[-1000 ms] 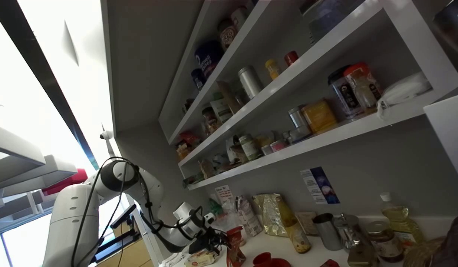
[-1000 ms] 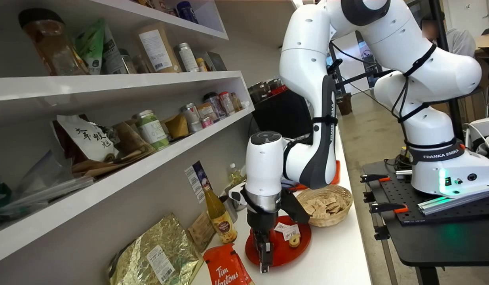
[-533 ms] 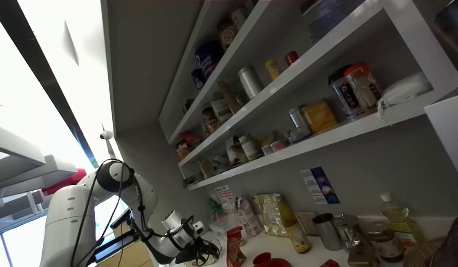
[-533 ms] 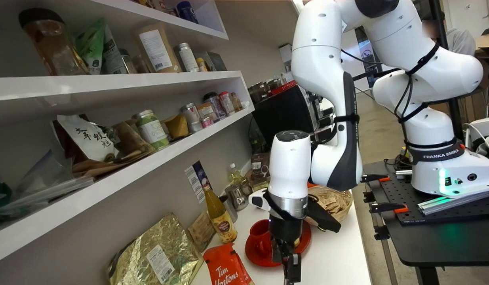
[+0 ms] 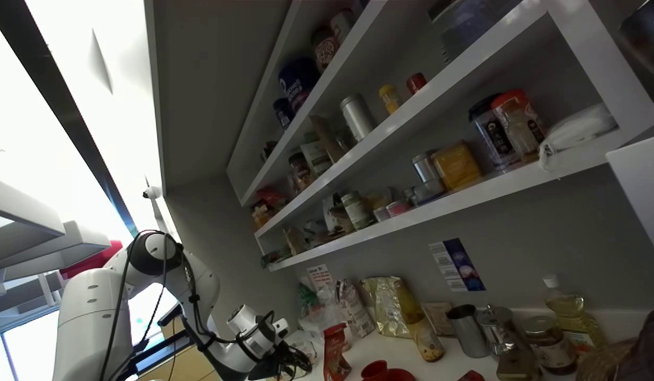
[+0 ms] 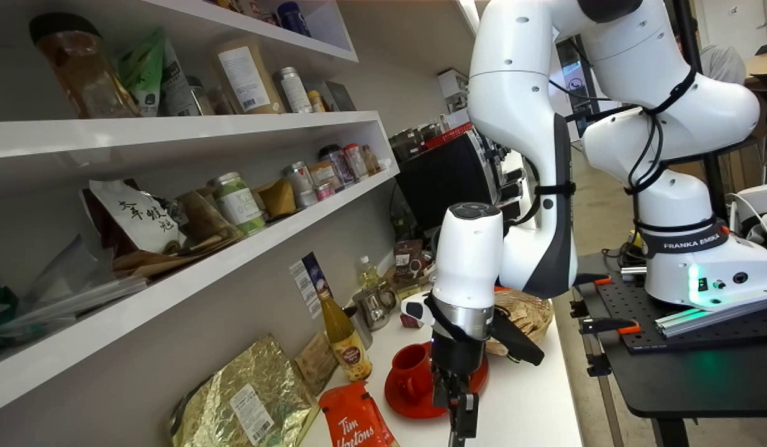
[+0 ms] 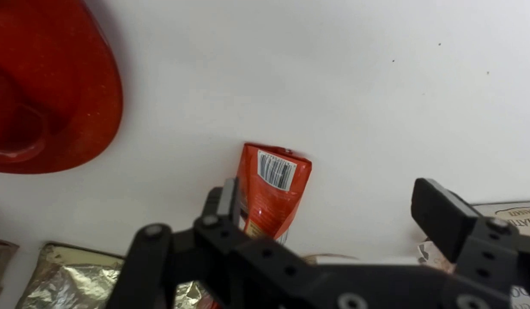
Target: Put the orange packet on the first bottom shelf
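The orange packet (image 6: 355, 417) is a red-orange bag with pale lettering, standing upright on the white counter. It also shows in an exterior view (image 5: 335, 353). In the wrist view the packet (image 7: 273, 189) shows its barcode, and the left finger overlaps its edge. My gripper (image 7: 329, 201) is open, with nothing between its fingers (image 7: 445, 219). In both exterior views the gripper (image 6: 459, 415) is low over the counter, apart from the packet; it also shows here (image 5: 295, 362). The first bottom shelf (image 5: 438, 208) runs along the wall above; its front edge shows in the exterior views.
A red cup (image 6: 411, 366) on a red saucer (image 6: 400, 403) stands beside the gripper. A gold bag (image 6: 243, 397) and a yellow bottle (image 6: 346, 341) stand by the wall. The bottom shelf holds a green-labelled jar (image 6: 239, 202), bags and several containers. A basket (image 6: 532, 310) stands behind.
The gripper has moved to the right and toward the camera in an exterior view, uncovering the red cup. The packet has not moved.
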Controlling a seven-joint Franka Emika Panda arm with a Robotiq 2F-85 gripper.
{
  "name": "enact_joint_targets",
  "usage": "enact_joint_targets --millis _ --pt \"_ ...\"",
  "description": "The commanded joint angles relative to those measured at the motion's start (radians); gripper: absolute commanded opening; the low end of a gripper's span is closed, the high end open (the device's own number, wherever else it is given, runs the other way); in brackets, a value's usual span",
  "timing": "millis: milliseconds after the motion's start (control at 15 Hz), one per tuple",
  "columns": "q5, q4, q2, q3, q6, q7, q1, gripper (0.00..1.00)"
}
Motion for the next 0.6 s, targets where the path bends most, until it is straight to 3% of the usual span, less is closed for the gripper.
enact_joint_targets --millis 0,200,533 --pt "-0.003 0.003 0.049 -0.124 0.048 0.050 0.107 1.00" --pt "0.010 0.009 0.095 -0.163 0.066 0.055 0.137 1.00" --pt "0.005 0.015 0.120 -0.117 0.116 0.025 0.051 1.00"
